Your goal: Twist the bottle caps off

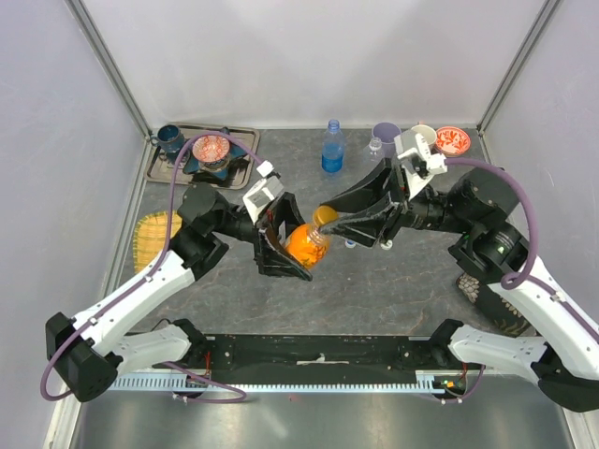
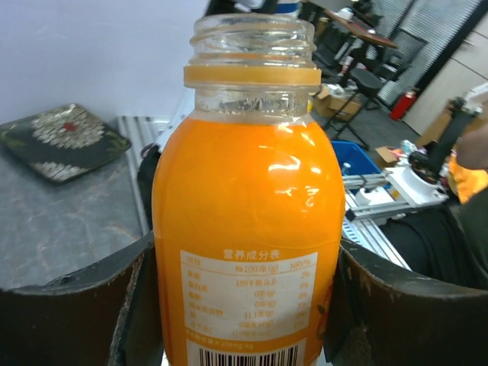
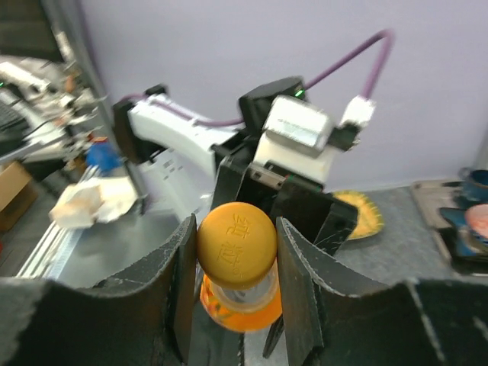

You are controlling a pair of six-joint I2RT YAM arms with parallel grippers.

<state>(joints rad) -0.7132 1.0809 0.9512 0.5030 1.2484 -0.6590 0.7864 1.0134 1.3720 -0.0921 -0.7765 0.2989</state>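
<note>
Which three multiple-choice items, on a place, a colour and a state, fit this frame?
1. Where is the blue bottle?
A. lying at the near edge
B. upright at the table's far edge, near the middle
C. inside a mug

2. What colour is the cap in the right gripper?
A. white
B. blue
C. orange

3. How is the orange bottle's neck?
A. open, cap off
B. capped
C. covered by a cup

Answers:
1 B: the top view shows it standing at the far edge.
2 C: the right wrist view shows an orange cap between the fingers.
3 A: the left wrist view shows bare threads and only the ring left.
</note>
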